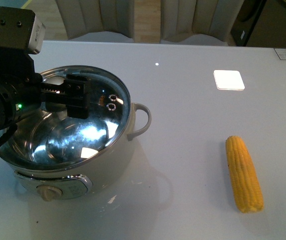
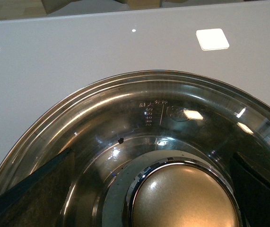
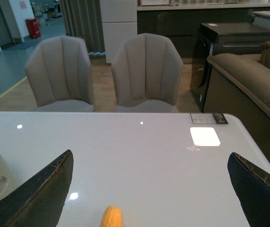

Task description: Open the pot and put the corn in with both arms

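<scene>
Left gripper (image 1: 79,99) is hovering over the lid (image 1: 100,137), jaws apart astride its knob (image 2: 184,198); right gripper (image 3: 150,161) is hanging wide apart; corn (image 1: 244,174) is lying right of pot (image 1: 118,165).

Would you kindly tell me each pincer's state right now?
Left pincer: open, astride the lid knob.
Right pincer: open, holding nothing.
</scene>
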Robot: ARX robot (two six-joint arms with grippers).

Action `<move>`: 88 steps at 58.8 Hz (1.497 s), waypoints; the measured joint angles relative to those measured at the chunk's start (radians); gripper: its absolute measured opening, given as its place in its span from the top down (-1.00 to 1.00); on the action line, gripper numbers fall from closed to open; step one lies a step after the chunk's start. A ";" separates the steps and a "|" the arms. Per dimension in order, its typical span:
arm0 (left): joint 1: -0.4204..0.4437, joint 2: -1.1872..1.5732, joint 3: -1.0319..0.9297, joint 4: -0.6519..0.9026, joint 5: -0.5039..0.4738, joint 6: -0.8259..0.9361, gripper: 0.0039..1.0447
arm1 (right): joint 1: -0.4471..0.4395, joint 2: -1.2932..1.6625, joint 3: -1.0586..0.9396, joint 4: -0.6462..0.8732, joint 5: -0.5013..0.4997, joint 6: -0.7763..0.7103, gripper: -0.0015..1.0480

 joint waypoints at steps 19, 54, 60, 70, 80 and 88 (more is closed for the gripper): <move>-0.013 0.018 0.013 0.000 0.001 -0.042 -0.48 | 0.000 0.000 0.000 0.000 0.000 0.000 -0.83; -0.027 -0.009 0.019 -0.035 -0.042 -0.049 0.18 | 0.000 0.000 0.000 0.000 0.000 0.000 -0.83; -0.027 -0.038 0.018 -0.063 -0.046 -0.054 0.18 | 0.000 0.000 0.000 0.000 0.000 0.000 -0.83; -0.026 -0.152 0.017 -0.138 -0.066 -0.056 0.18 | 0.000 0.000 0.000 0.000 0.000 0.000 -0.83; -0.001 -0.251 0.019 -0.197 -0.057 -0.058 0.18 | 0.000 0.000 0.000 0.000 0.000 0.000 -0.83; 0.054 -0.331 0.019 -0.231 -0.032 -0.057 0.18 | 0.000 0.000 0.000 0.000 0.000 0.000 -0.83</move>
